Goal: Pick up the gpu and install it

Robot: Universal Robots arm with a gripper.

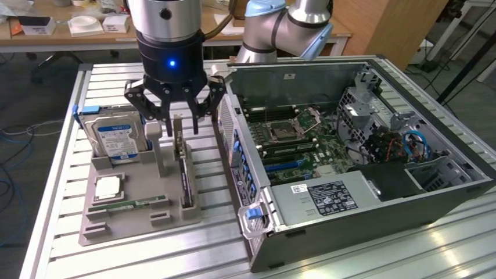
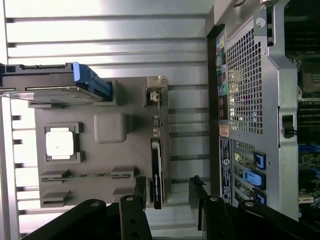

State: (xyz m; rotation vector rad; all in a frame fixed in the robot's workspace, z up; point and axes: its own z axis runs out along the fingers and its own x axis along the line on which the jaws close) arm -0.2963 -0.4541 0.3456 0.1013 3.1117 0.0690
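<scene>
Gpu point(image 1: 184, 174) stood on edge in the grey holder point(image 1: 124, 224) on the tabletop point(image 1: 69, 145), top edge free for grasping; gripper point(image 1: 175, 125) hung open above one end, holding nothing.

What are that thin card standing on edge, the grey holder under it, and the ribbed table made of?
Card: greenish circuit board with a black face, probably plastic, and a silvery metal end bracket. Holder: uniform matte grey, likely plastic. Table: pale silvery slats with a soft sheen, probably aluminium.
</scene>
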